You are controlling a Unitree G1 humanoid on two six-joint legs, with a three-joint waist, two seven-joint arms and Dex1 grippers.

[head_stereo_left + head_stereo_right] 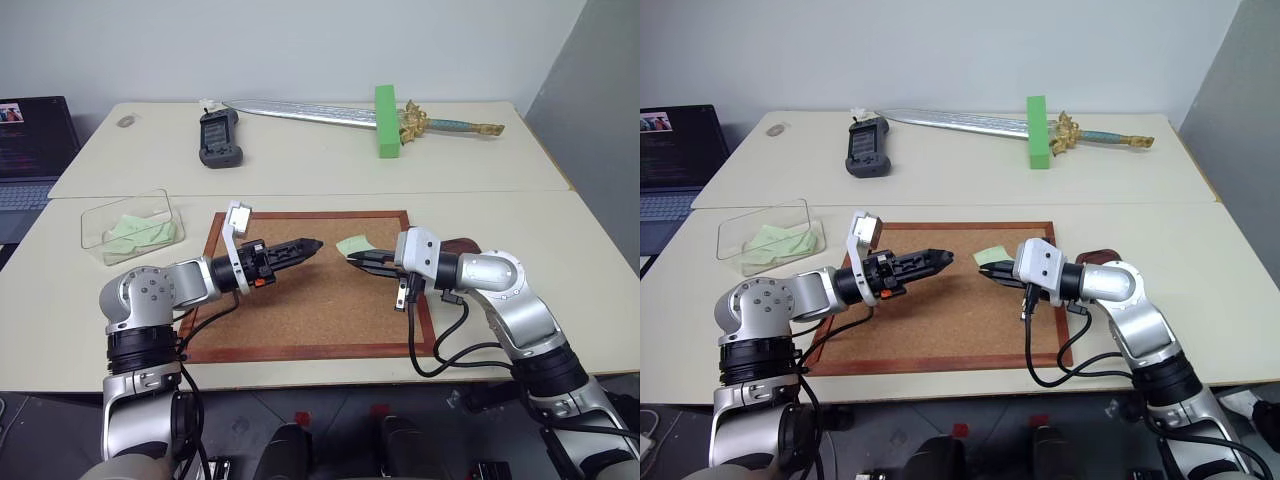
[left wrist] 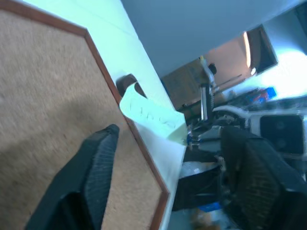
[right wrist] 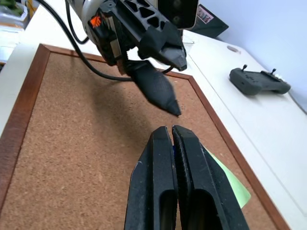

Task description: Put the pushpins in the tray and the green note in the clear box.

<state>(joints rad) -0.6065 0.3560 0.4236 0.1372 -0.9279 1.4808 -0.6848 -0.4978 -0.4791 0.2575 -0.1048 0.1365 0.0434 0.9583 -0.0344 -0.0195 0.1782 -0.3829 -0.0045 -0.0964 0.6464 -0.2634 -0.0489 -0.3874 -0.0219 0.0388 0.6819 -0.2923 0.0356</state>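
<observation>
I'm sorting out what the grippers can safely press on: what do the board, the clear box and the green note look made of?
The board looks like cork, a speckled matte tan face in a glossy reddish-brown frame, probably wood. The clear box seems to be thin rigid plastic: see-through walls with shiny edges. The green note looks like thin matte paper, a pale flat slip in the shut right gripper.

your green note (image 1: 352,245): pale slip, lifted over the corkboard's far right part; your clear box (image 1: 100,222): far left on the table, pale green paper inside; your tray (image 1: 462,245): dark reddish-brown, beyond the board's right edge, mostly hidden
</observation>
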